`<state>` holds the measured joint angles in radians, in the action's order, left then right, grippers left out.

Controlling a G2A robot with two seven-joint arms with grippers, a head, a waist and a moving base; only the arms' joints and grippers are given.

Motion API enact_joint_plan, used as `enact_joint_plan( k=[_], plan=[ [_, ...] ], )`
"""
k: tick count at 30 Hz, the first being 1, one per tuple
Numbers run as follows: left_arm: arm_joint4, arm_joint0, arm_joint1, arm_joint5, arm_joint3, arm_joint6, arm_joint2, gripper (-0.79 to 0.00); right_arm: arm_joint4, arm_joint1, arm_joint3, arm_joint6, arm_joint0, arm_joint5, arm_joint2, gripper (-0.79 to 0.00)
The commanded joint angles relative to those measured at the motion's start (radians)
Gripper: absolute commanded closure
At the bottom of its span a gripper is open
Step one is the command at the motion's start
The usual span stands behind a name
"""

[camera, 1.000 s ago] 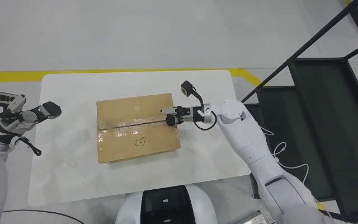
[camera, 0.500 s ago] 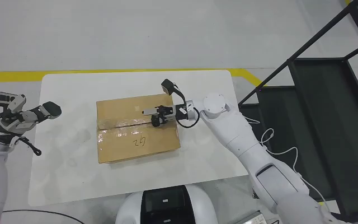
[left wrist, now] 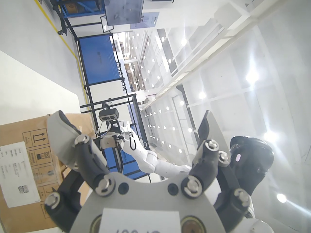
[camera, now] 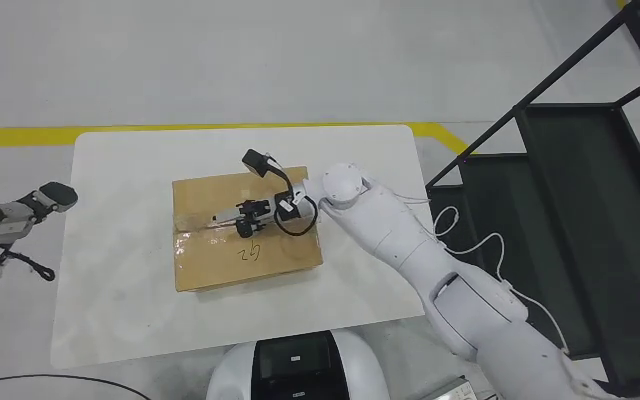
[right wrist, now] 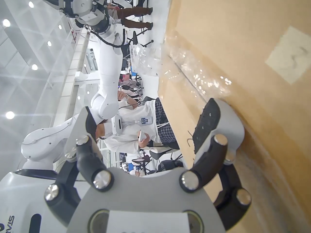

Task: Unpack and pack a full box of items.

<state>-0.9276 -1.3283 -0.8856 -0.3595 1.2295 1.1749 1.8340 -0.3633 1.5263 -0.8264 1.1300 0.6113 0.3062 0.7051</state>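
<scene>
A shut cardboard box lies in the middle of the white table, with clear tape along its centre seam. Over the box top, at the left part of the seam, my right gripper stands open. In the right wrist view, one pad of that gripper rests against the cardboard beside the wrinkled tape, while the other hangs free in the air. Off the table's left edge, my left gripper is open and holds nothing. From the left wrist view, the left gripper faces the box's labelled side.
Loose crumpled tape sticks out past the box's far edge. Dark metal stairs stand to the right of the table. A yellow floor line runs behind it. Bare table surface surrounds the box on all sides.
My right gripper has slid leftward along the box's taped seam, from the right edge to left of centre. The left gripper has drawn back farther to the left.
</scene>
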Motion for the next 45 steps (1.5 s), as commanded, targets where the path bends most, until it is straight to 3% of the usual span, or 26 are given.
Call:
enact_joint_plan(
  k=[1,13,36,45],
  plan=[
    [-0.002,-0.013,-0.001,-0.002,0.007,-0.014,0.010,-0.785,-0.011,0.015,0.019,0.000,-0.016,0.006,-0.016,-0.785],
    [0.007,-0.056,-0.005,0.014,0.028,-0.032,0.044,-0.785,-0.041,0.124,0.159,-0.063,-0.111,0.041,-0.112,-0.785],
    [0.029,-0.128,-0.008,0.033,0.068,-0.007,0.116,-0.785,-0.113,0.319,0.445,-0.050,-0.224,0.111,-0.177,-0.785],
    [0.041,-0.122,-0.012,0.051,0.073,-0.003,0.101,-0.785,-0.082,0.381,0.490,-0.009,-0.244,0.112,-0.200,-0.785]
  ],
)
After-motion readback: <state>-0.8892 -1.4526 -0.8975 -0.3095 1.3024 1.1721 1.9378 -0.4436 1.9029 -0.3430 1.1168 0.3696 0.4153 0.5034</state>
